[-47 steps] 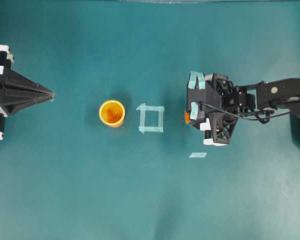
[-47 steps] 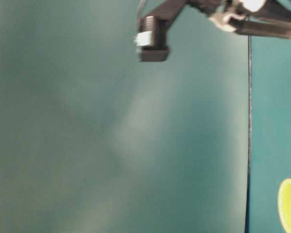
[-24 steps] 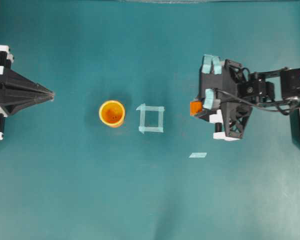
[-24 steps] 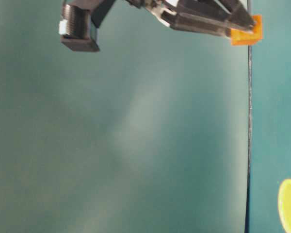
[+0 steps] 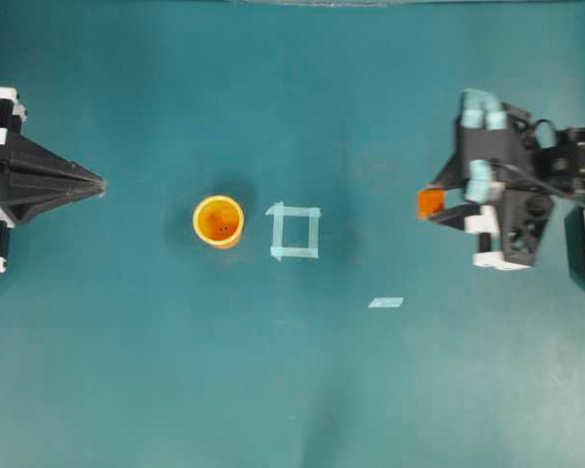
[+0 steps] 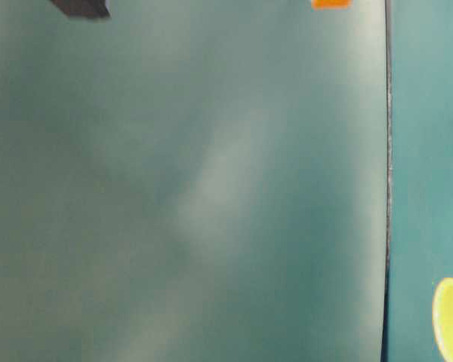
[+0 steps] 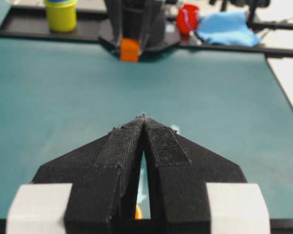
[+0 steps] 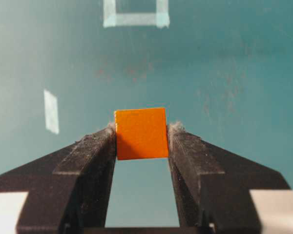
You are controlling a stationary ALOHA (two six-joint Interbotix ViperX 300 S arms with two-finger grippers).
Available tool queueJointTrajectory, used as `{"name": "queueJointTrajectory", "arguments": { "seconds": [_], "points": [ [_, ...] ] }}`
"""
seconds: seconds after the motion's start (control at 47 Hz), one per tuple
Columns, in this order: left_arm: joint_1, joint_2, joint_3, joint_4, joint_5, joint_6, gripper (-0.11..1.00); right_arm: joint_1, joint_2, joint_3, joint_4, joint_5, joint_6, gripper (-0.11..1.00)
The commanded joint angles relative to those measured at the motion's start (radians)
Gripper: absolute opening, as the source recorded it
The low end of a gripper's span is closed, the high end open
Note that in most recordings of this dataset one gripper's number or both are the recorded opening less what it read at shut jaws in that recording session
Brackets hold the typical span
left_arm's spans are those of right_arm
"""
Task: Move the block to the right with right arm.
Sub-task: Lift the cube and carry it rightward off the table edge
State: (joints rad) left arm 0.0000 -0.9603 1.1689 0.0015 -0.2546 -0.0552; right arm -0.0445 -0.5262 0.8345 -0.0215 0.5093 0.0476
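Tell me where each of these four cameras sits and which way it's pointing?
Overhead: above, looking straight down on the teal table, cup, tape square, both arms.
Table-level: low, mostly blurred teal; block at the top edge, cup at the lower right.
Left wrist: on the left arm, looking over the shut left gripper across the table toward the right arm.
Right wrist: looking over the right gripper, shut on the block.
All four show the block.

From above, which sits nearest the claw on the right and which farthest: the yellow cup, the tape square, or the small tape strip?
Measured from the right gripper, which holds the block:
1. Small tape strip, below and to its left.
2. Tape square, farther left, near the table's middle.
3. Yellow cup, farthest, just left of the square.
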Motion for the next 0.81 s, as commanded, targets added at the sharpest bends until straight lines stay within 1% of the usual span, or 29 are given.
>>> {"name": "queueJointTrajectory", "arguments": {
  "seconds": [0.0,0.128,0.234,0.319,0.468,0.68,0.787],
  "points": [
    [0.006,0.008,-0.031,0.000,-0.005,0.002,0.00,0.002,-0.074,0.008,0.003,0.014,0.002,0.41],
    [0.012,0.008,-0.031,0.002,-0.005,0.002,0.00,0.002,-0.178,0.032,0.003,0.083,0.003,0.41],
    [0.017,0.006,-0.031,0.002,-0.005,0.002,0.00,0.002,-0.256,0.035,0.003,0.172,0.006,0.41],
    [0.020,0.008,-0.031,0.000,-0.005,0.002,0.00,0.002,-0.310,0.038,0.003,0.245,0.020,0.41],
    [0.020,0.008,-0.031,0.000,-0.005,0.002,0.00,0.002,-0.383,0.060,0.003,0.331,0.057,0.41],
    [0.020,0.008,-0.031,0.002,-0.005,0.002,0.00,0.002,-0.503,0.121,0.003,0.383,0.130,0.41],
    [0.020,0.008,-0.031,0.002,-0.005,0.002,0.00,0.002,-0.557,0.140,0.005,0.408,0.152,0.41]
  ]
}}
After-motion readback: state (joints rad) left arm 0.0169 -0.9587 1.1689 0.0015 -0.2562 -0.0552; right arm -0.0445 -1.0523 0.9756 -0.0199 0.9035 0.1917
